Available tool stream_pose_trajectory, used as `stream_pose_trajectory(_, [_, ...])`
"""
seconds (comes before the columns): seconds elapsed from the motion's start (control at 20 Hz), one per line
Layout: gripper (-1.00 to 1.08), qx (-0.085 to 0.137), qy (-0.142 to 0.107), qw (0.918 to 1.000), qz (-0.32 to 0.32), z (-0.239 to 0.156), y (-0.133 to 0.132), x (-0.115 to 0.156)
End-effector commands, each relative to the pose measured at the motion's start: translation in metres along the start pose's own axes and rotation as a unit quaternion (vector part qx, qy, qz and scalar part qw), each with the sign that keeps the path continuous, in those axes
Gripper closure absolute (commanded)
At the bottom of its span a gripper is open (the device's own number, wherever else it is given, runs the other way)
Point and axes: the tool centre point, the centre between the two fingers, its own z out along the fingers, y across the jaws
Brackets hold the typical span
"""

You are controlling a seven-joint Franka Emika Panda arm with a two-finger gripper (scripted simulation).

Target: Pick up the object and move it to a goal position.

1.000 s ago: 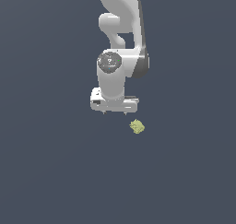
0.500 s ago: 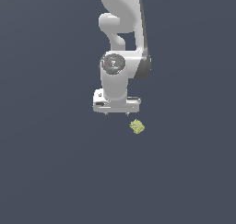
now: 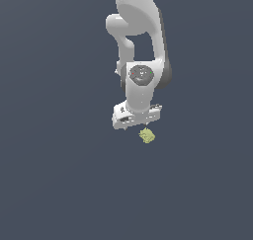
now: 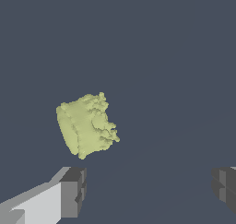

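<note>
The object (image 3: 147, 135) is a small yellow-green lumpy chunk lying on the dark floor. In the wrist view the object (image 4: 86, 125) lies just beyond one grey fingertip (image 4: 73, 191), off to that side and not between the two fingers. My white gripper (image 3: 138, 122) hangs from the arm just above the object and slightly toward the exterior view's left. In the wrist view the gripper (image 4: 150, 188) is open and empty, its fingers wide apart.
The white arm (image 3: 141, 46) rises behind the gripper to the top of the exterior view. A plain dark grey floor (image 3: 59, 184) surrounds the object.
The gripper has moved toward the exterior view's right and lower, closer to the object. The object has not moved.
</note>
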Motion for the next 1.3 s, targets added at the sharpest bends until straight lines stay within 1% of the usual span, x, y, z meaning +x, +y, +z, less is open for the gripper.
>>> stream_pose_trajectory(0.0, [-0.92,-0.004,0.006,0.9989,-0.046,0.007,-0.015,0.007])
stream_pose_trajectory(0.25, [-0.92,-0.008,0.016,0.9931,-0.115,0.016,-0.039,0.016])
stream_pose_trajectory(0.5, [-0.92,-0.011,0.022,0.9877,-0.154,0.022,-0.053,0.021])
stream_pose_trajectory(0.65, [-0.92,-0.011,0.023,0.9863,-0.163,0.023,-0.057,0.022])
stream_pose_trajectory(0.9, [-0.92,-0.011,0.023,0.9867,-0.161,0.026,-0.056,0.022])
stream_pose_trajectory(1.25, [-0.92,-0.011,0.023,0.9863,-0.163,0.058,-0.056,0.023])
